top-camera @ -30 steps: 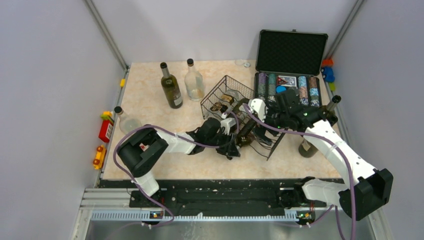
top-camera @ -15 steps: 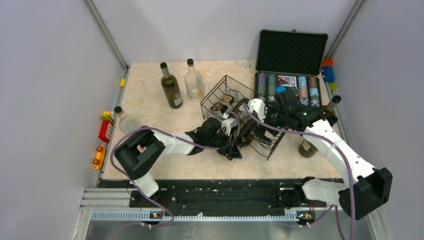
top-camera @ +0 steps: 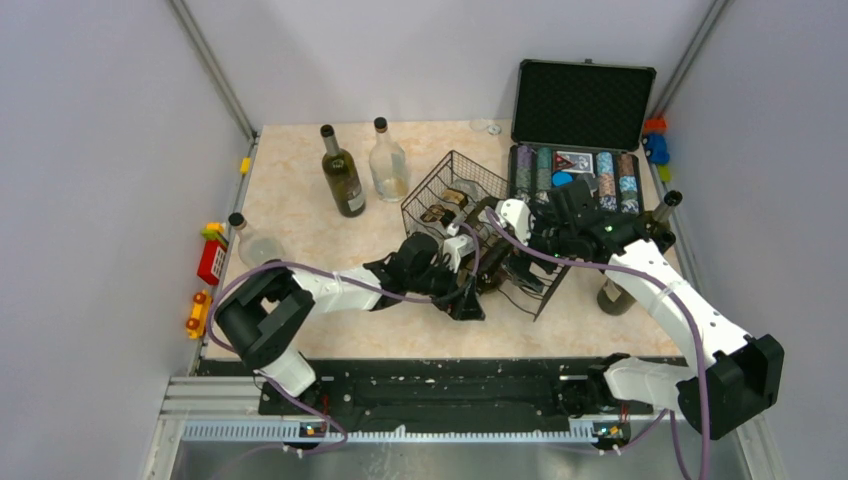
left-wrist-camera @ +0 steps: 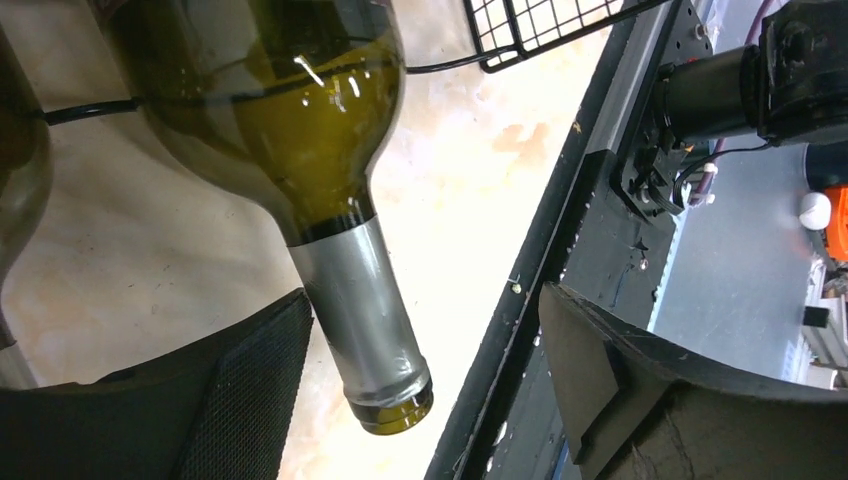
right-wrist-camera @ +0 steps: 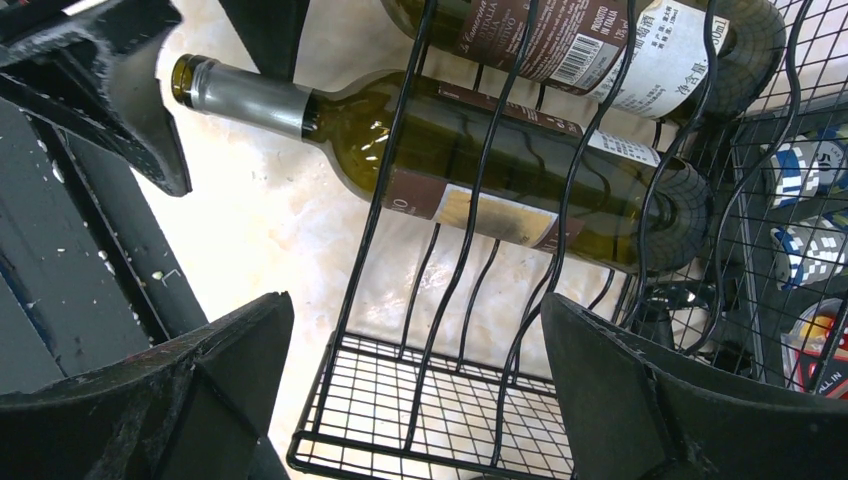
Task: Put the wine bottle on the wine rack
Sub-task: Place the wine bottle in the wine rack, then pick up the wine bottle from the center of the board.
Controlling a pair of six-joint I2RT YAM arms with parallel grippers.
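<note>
Only "ITALIA" reads clearly, on the neighbouring bottle (right-wrist-camera: pixel 600 45). The wine bottle (right-wrist-camera: pixel 480 160) lies flat in a cradle of the wine rack (right-wrist-camera: pixel 430 430). Its neck pokes out between the fingers of the left gripper (left-wrist-camera: pixel 425 300), which are spread and grip nothing. The right gripper (right-wrist-camera: pixel 412 300) gapes wide and empty above. 1 chip case (top-camera: pixel 585 105) sits just beyond.

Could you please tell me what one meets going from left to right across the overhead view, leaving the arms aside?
Red toy → squat clear bottle → dark green bottle → tall clear bottle → wine rack → open black case.
</note>
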